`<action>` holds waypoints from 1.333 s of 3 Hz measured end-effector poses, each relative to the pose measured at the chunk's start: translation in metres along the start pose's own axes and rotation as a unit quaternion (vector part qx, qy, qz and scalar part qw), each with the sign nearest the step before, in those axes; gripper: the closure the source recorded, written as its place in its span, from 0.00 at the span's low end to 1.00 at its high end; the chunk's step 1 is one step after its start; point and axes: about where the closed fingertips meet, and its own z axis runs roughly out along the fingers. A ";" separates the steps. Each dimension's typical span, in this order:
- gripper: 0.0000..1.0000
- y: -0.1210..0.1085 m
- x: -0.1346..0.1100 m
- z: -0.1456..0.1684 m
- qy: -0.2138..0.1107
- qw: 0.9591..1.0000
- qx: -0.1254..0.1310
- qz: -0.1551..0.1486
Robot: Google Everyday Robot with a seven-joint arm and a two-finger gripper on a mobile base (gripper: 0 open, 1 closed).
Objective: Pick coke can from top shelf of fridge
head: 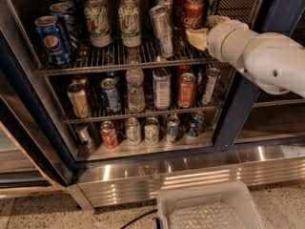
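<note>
Coke can stands on top shelf just beside the gripper, jaws apart.

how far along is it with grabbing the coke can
Done: the fridge is open and the gripper is at the top shelf, just right of the coke can.
In hand: lining up on the can. The fingers are apart and hold nothing, and the can stands on the shelf.
Left: close on the can, lift it and draw it out.
</note>
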 end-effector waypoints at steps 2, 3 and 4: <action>0.45 -0.004 -0.013 0.019 -0.015 1.000 0.002 -0.008; 0.45 -0.009 -0.013 0.027 -0.016 1.000 0.007 -0.009; 0.45 -0.013 -0.016 0.057 -0.015 1.000 0.013 -0.013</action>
